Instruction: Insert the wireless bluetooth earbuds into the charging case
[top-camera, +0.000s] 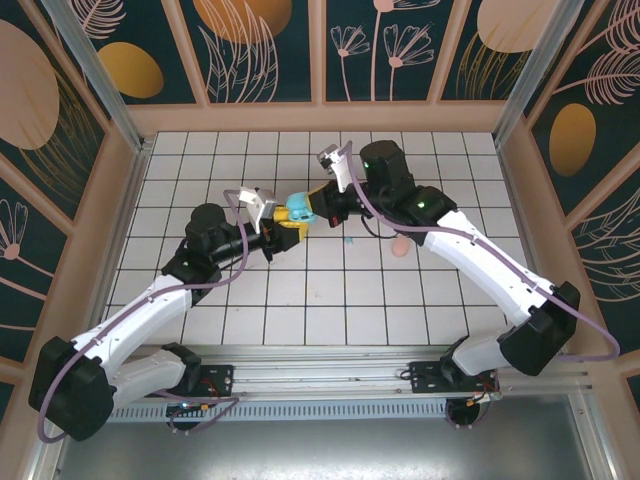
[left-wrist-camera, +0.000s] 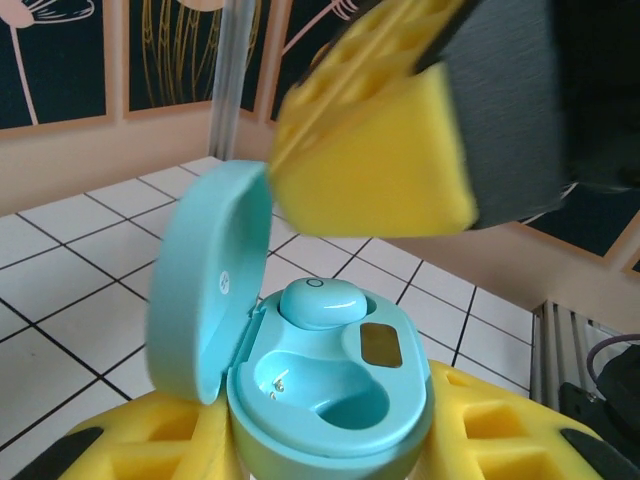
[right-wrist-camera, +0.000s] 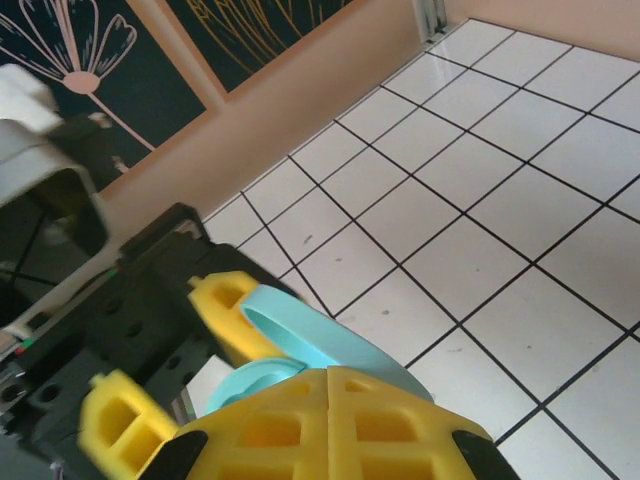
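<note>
My left gripper (top-camera: 292, 220) is shut on the open teal charging case (left-wrist-camera: 340, 400), its yellow fingers (left-wrist-camera: 500, 430) pressing both sides of the base. The lid (left-wrist-camera: 205, 280) stands up on the left. One teal earbud (left-wrist-camera: 322, 302) sits in the far socket, and the near socket (left-wrist-camera: 335, 392) is bare. My right gripper (top-camera: 316, 211) hovers just above the case with its yellow pads (left-wrist-camera: 375, 165) pressed together and nothing visible between them. In the right wrist view the shut gripper (right-wrist-camera: 330, 425) is over the lid (right-wrist-camera: 335, 348). A tiny teal earbud (top-camera: 349, 240) lies on the tiles.
A small pink piece (top-camera: 400, 246) lies on the white tiled floor (top-camera: 300, 300) right of centre, under the right arm. Tan walls (top-camera: 320, 118) ring the floor. A metal rail (top-camera: 330, 380) carries both arm bases along the near edge.
</note>
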